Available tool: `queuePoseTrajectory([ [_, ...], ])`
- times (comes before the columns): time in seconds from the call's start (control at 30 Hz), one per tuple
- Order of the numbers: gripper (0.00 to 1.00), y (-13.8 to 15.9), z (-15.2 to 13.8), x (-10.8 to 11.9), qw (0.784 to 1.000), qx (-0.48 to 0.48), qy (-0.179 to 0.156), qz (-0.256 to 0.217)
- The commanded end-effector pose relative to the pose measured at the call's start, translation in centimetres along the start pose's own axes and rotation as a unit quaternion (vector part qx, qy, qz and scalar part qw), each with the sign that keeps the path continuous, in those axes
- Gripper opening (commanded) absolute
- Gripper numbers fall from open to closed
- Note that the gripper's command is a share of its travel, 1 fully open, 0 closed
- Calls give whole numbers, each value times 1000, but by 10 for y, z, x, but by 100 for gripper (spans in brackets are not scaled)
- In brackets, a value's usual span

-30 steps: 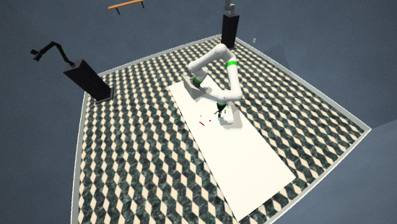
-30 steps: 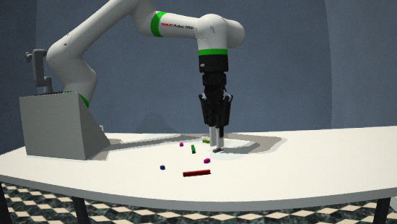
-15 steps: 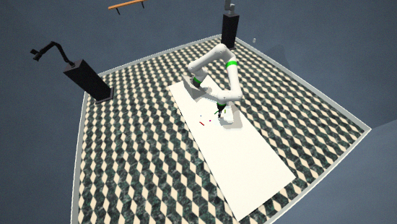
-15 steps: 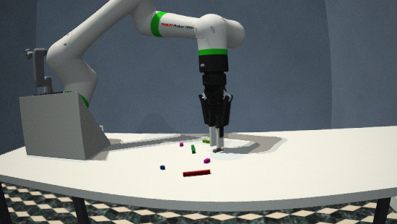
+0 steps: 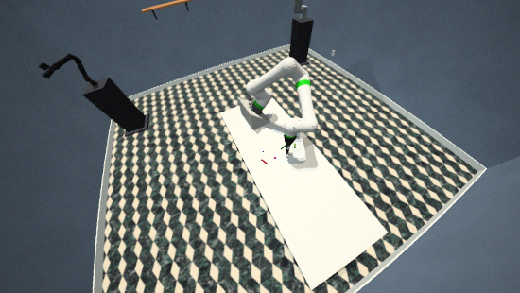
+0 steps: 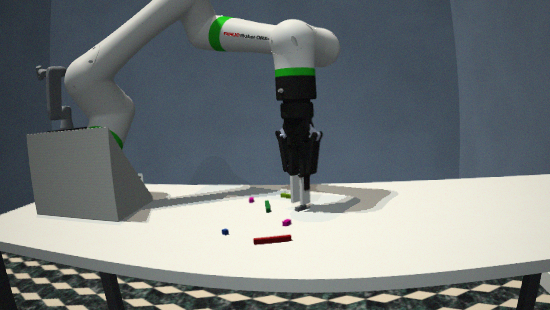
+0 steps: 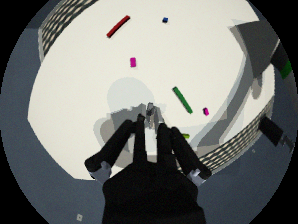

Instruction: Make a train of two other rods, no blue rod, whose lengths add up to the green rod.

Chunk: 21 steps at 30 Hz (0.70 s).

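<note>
My gripper [image 6: 301,204] stands upright with its fingertips down at the table, narrowly open on either side of a short grey rod [image 6: 302,207]. The wrist view shows the grey rod [image 7: 149,112] between the fingertips. The green rod [image 6: 268,206] lies flat just left of the gripper. A lime rod [image 6: 285,195] lies behind the gripper. A red rod [image 6: 272,239] lies near the front edge. One magenta rod [image 6: 286,222] lies between the red rod and the gripper, and another [image 6: 251,199] lies farther back. A small blue rod [image 6: 225,231] lies at the front left.
The arm's grey base block [image 6: 85,172] stands at the table's left end. The table's curved front edge [image 6: 280,280] runs below the red rod. All rods lie apart from one another.
</note>
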<state>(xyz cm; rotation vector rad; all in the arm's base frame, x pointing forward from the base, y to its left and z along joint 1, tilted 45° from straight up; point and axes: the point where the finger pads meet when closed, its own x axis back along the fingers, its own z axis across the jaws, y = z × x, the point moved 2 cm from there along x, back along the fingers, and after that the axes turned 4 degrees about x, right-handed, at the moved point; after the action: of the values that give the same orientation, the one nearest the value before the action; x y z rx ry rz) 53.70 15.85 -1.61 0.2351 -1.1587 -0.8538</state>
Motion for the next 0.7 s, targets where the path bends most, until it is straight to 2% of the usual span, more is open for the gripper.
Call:
queuePoseTrajectory([
  [0.0,15,0,0,-1,1000,0,0,0],
  [0.67,15,0,0,-14,1000,0,0,0],
])
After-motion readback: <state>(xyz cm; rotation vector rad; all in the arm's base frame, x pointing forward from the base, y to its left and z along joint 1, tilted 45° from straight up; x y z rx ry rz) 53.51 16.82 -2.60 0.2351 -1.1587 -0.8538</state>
